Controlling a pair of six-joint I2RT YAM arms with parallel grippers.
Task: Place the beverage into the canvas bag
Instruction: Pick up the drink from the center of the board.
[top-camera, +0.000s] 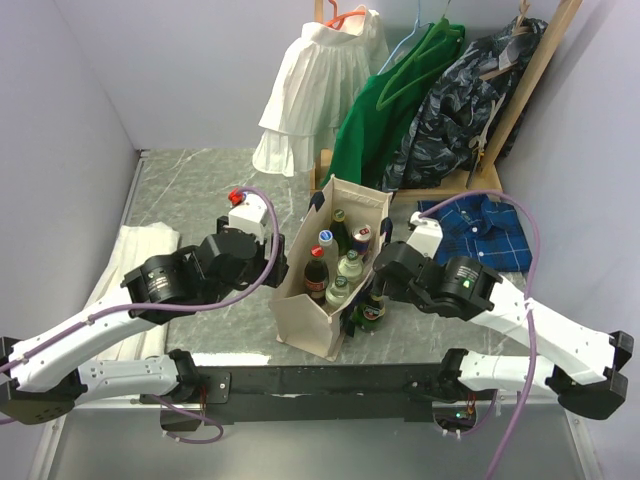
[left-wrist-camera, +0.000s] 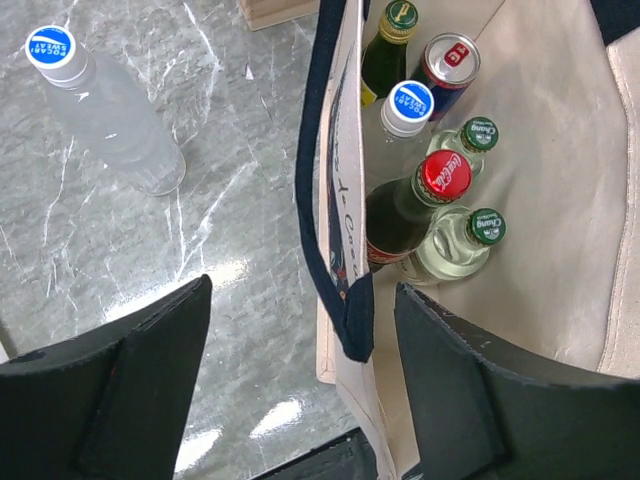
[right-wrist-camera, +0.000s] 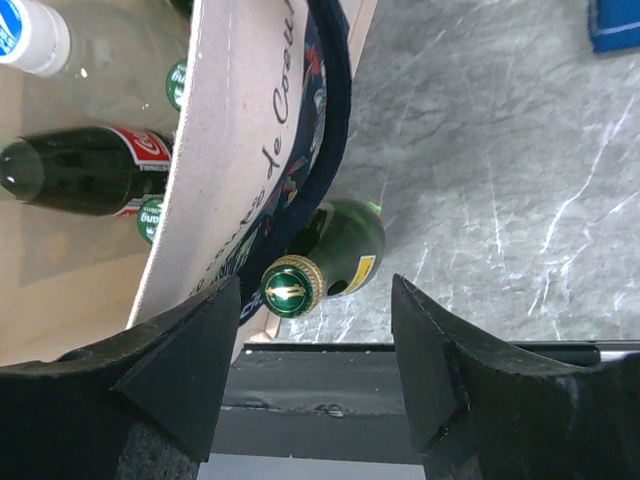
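Upright canvas bag (top-camera: 308, 318), bottles (top-camera: 317, 274) inside

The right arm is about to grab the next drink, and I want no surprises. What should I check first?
1. Right gripper open: ok.
2. Green bottle lined up between its jaws, outside the bag: ok.
3. Bottle free of the navy handle: cannot tell; they overlap in the right wrist view.
4. Canvas bag upright, mouth open: ok.
5. Left gripper steadying the bag: not ok; it is open, outside the bag's wall.
6. Room inside beside the drinks: ok.
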